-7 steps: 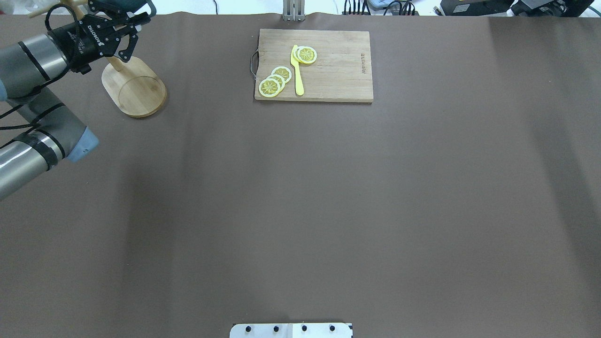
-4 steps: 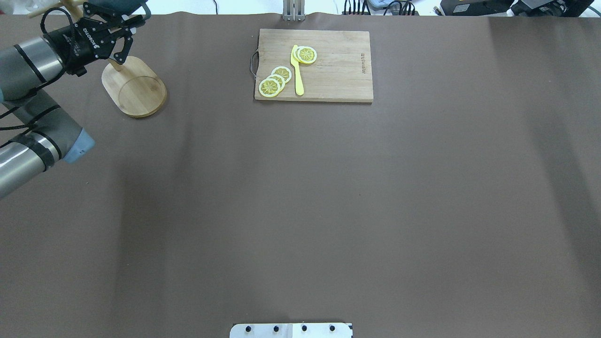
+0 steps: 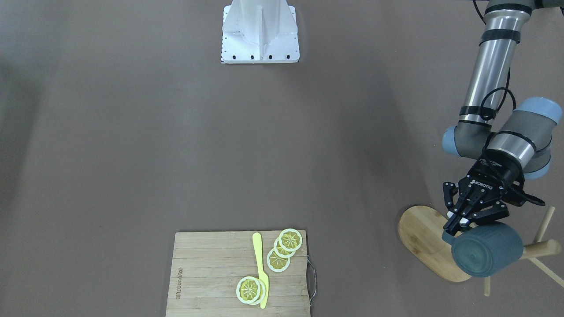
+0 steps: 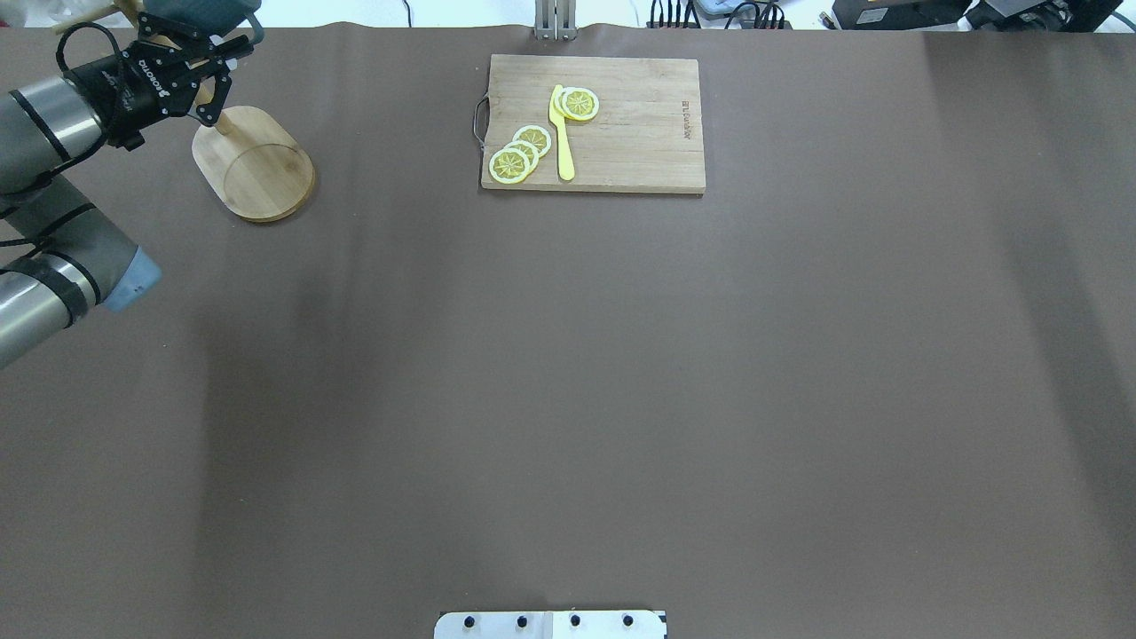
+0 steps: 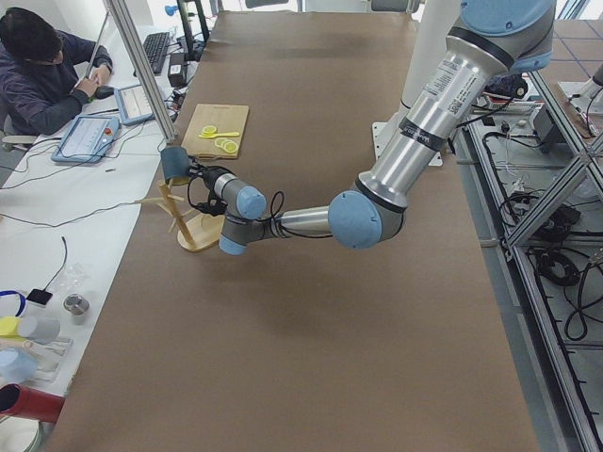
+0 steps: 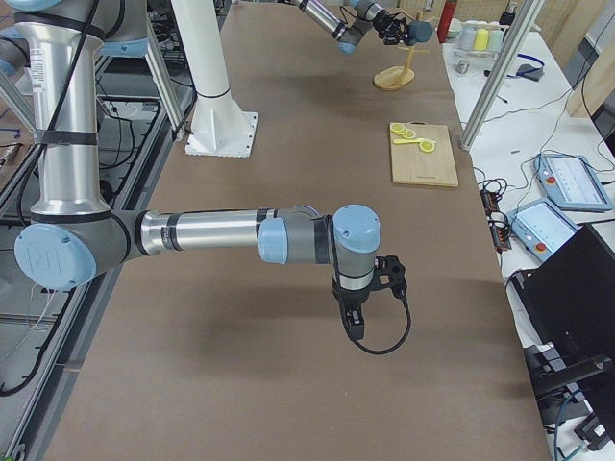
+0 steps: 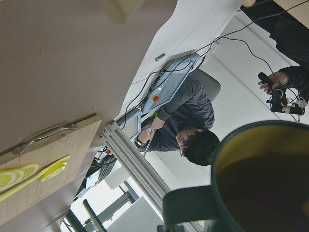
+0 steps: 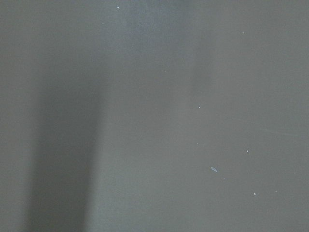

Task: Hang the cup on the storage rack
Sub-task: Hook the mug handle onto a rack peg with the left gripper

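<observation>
My left gripper (image 3: 458, 225) is shut on the dark teal cup's handle. It holds the cup on its side, up in the air against the bamboo storage rack (image 3: 418, 233). The rack's post and pegs (image 3: 539, 248) stick out from behind the cup. I cannot tell whether the handle touches a peg. From overhead the gripper (image 4: 213, 58) and cup (image 4: 200, 11) are at the far left edge, above the rack's oval base (image 4: 257, 164). The left wrist view shows the cup's yellow inside (image 7: 263, 186). My right gripper (image 6: 356, 331) hangs over bare table; it is open.
A slatted cutting board (image 4: 639, 133) with lemon slices (image 4: 519, 153) and a yellow knife (image 4: 563, 142) lies at the far middle of the table. The robot's white base plate (image 3: 260, 35) is at the near edge. An operator (image 5: 42, 71) sits beyond the far edge.
My left gripper has carried the cup to the left and a little lower, closer over the rack's post. Nothing else on the table has moved.
</observation>
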Action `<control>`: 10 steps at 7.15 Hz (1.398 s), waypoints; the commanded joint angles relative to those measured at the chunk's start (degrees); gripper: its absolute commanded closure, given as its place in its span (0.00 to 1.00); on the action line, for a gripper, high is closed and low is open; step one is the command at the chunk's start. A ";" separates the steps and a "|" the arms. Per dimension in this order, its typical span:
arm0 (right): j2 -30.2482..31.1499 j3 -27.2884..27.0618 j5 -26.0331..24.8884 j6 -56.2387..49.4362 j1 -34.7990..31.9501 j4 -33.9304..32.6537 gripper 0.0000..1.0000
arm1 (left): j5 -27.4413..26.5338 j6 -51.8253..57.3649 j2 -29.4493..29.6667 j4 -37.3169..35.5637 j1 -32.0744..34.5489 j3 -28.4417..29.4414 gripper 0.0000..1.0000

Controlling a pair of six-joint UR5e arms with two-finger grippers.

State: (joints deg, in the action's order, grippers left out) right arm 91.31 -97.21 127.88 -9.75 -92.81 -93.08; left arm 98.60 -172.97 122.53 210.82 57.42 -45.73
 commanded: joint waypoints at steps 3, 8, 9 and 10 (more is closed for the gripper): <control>0.10 0.00 0.00 0.08 0.00 0.00 0.00 | -0.08 0.00 -0.97 0.56 0.07 0.55 1.00; 0.10 0.00 0.00 0.08 0.00 0.00 0.00 | 0.10 2.37 -1.41 1.08 -0.02 0.64 0.01; 0.01 0.00 0.00 0.34 0.00 0.00 0.00 | 0.10 2.37 -1.50 1.34 -0.02 0.64 0.01; -0.08 0.00 0.00 0.34 0.00 0.00 0.00 | 0.18 2.81 -1.50 1.35 -0.02 0.64 0.01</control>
State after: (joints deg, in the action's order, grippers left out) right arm 91.33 -97.21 127.88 -9.49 -92.81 -93.08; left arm 98.71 -170.58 121.07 212.07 57.40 -45.09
